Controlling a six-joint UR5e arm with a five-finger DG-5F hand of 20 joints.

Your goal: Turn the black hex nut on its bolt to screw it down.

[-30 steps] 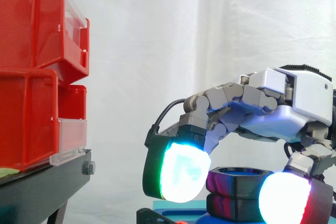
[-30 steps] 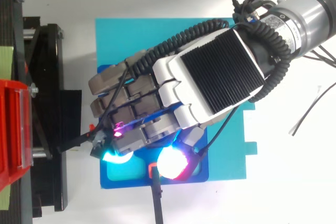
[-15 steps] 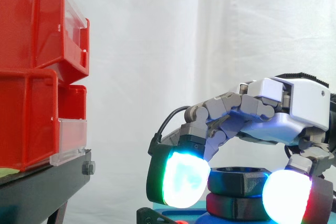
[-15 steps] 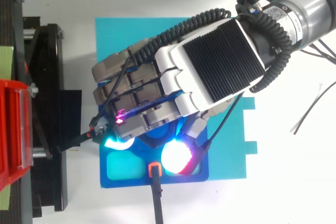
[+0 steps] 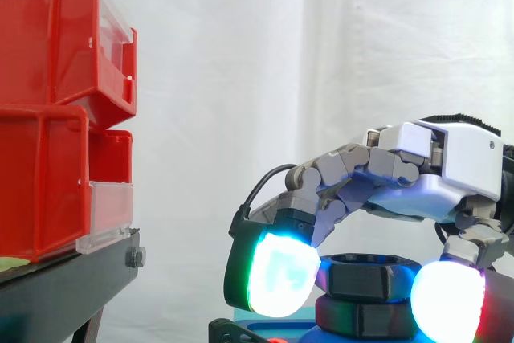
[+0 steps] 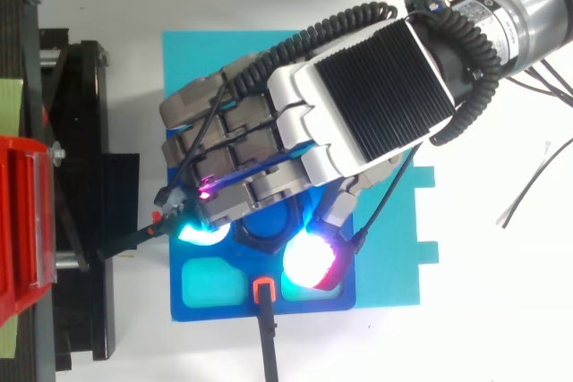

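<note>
Curling down from the right of the side view, the grey and white robot hand (image 5: pixel 422 170) had its fingers bent over the black hex nut (image 5: pixel 365 277), which sat low in the scene, stacked directly on a second black hexagonal piece (image 5: pixel 361 316) of similar outline. One thick fingertip pad (image 5: pixel 277 275), glowing white and cyan with a green edge, pressed in against the nut's left side, while the thumb pad (image 5: pixel 446 303), glowing white with a red rim, stood against its right side, so the hand appeared clamped on the nut from opposite flanks. Seen from above, the hand (image 6: pixel 358 105) covered only the far part of the nut, leaving most of its dark ring in view (image 6: pixel 261 241) between the two glowing pads. The stack rose from a dark blue plastic base plate (image 6: pixel 210 288), which lay on a teal sheet (image 6: pixel 385 248) spread over the white tabletop (image 6: pixel 501 310). Well apart to the left, red plastic storage bins (image 5: pixel 48 118) with clear fronts were stacked on a black metal stand (image 5: pixel 64 287), and a white curtain (image 5: pixel 241 78) hung behind everything.
</note>
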